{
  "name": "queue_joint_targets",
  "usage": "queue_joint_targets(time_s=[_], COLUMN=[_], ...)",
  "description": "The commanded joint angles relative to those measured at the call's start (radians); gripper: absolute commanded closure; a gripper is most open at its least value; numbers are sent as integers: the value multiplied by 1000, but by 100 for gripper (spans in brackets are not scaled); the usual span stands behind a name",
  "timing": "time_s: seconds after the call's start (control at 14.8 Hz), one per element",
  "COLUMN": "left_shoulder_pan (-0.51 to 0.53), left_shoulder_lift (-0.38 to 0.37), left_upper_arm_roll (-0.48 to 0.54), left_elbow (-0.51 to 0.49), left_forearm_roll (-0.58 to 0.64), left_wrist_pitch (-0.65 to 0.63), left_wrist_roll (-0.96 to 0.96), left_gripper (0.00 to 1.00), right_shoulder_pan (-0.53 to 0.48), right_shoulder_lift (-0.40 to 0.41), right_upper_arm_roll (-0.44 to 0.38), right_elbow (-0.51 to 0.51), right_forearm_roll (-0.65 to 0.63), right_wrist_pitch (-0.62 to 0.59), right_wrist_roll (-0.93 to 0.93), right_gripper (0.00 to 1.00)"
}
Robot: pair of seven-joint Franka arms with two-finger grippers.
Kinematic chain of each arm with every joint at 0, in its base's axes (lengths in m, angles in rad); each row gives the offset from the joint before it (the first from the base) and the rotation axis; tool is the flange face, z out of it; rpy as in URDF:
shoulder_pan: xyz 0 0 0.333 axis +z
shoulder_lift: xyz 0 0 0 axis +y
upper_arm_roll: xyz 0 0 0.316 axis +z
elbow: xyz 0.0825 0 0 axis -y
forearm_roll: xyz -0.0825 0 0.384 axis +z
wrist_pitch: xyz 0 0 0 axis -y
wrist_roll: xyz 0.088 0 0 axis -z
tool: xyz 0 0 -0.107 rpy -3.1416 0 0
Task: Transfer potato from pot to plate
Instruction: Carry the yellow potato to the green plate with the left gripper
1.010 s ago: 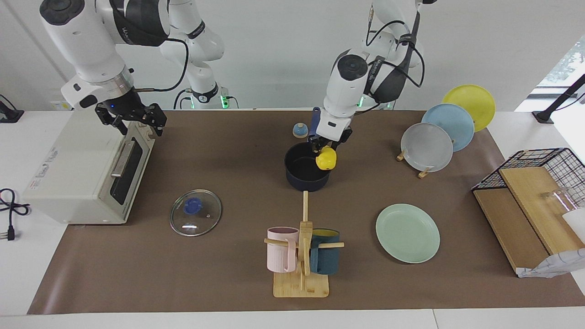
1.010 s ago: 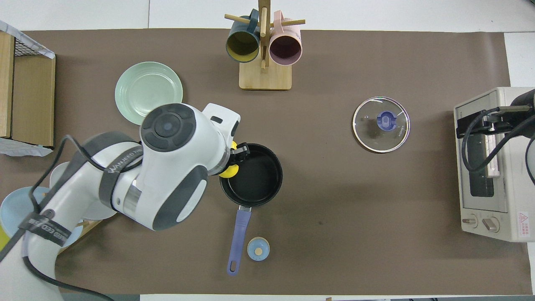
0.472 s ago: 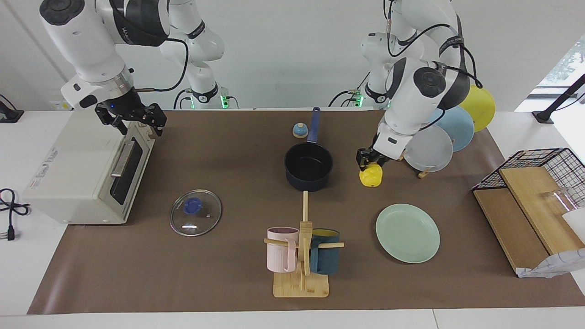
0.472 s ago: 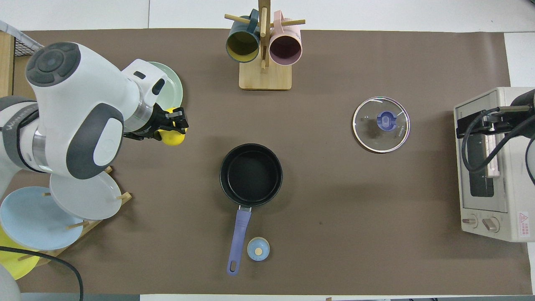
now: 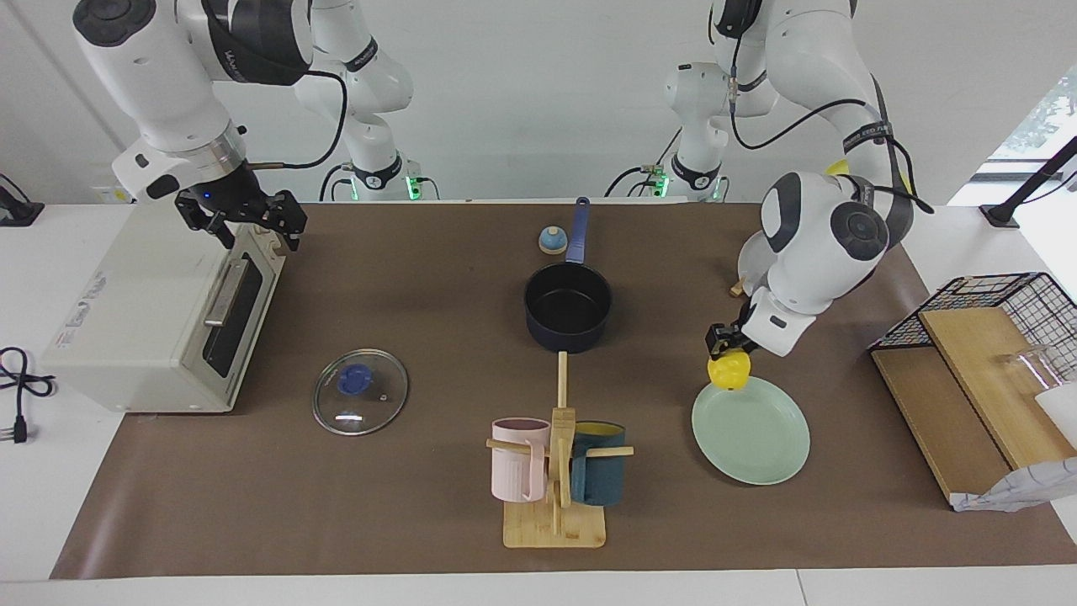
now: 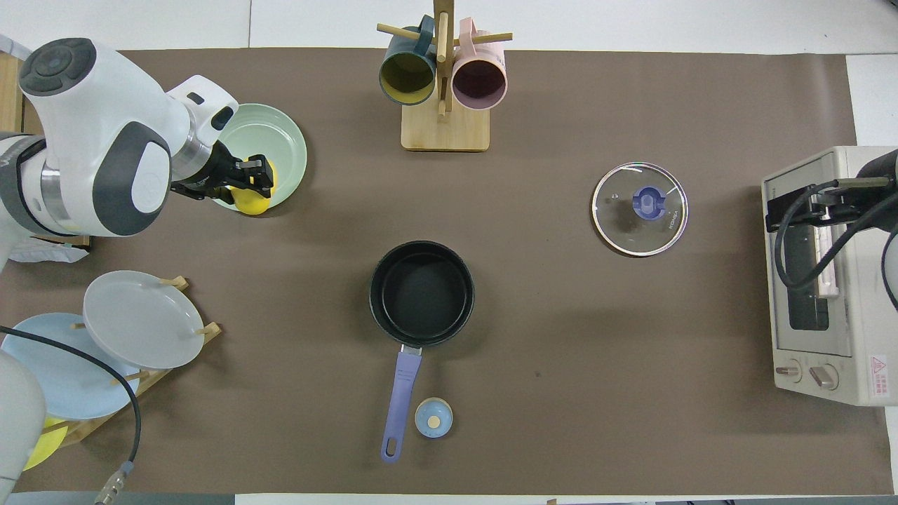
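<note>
My left gripper [image 5: 727, 349] is shut on the yellow potato [image 5: 729, 370] and holds it in the air over the rim of the mint-green plate [image 5: 761, 438] that faces the robots. In the overhead view the left gripper [image 6: 247, 181] and the potato [image 6: 253, 200] sit over the edge of the plate [image 6: 280, 140]. The dark navy pot [image 5: 568, 313] with its blue handle stands empty mid-table, also in the overhead view [image 6: 421, 292]. My right gripper [image 5: 244, 220] waits over the toaster oven [image 5: 160, 311].
A glass lid with blue knob [image 5: 360, 391] lies between oven and pot. A wooden mug rack [image 5: 555, 471] with two mugs stands beside the plate. A rack of plates [image 6: 126, 322] and a wire basket with boards [image 5: 976, 370] are at the left arm's end. A small blue knob [image 5: 552, 241] lies by the pot handle.
My left gripper has carried the potato out of the pot, away from it toward the left arm's end, to over the mint-green plate's rim. The right arm has not moved.
</note>
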Motion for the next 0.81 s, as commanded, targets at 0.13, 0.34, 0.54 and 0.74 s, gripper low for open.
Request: queue_joint_targets(time_s=[0.13,0.34,0.54,0.74], left_shoulder_pan=[41,38,32,33], left_shoulder_lift=[111,112,112,109], left_upper_arm_roll=[-8,-8,-7,-7], left_elbow=[80,55,23,9], left_forearm_roll=[71,70,76,77], left_wrist_pitch=[89,138,178,192], left_wrist_roll=[65,82,83,83], left_gripper=[100,100,100,100], right_shoulder_pan=[-12,-12,-12,-12], right_shoulder_lift=[-1,-2,-2,-2], right_upper_arm_roll=[3,3,3,3], right_elbow=[-2,-2,-2,-2], right_forearm_roll=[19,19,19,19], right_wrist_pitch=[-3,-3,-3,-3], right_wrist_roll=[4,4,4,4], right_gripper=[0,0,0,0])
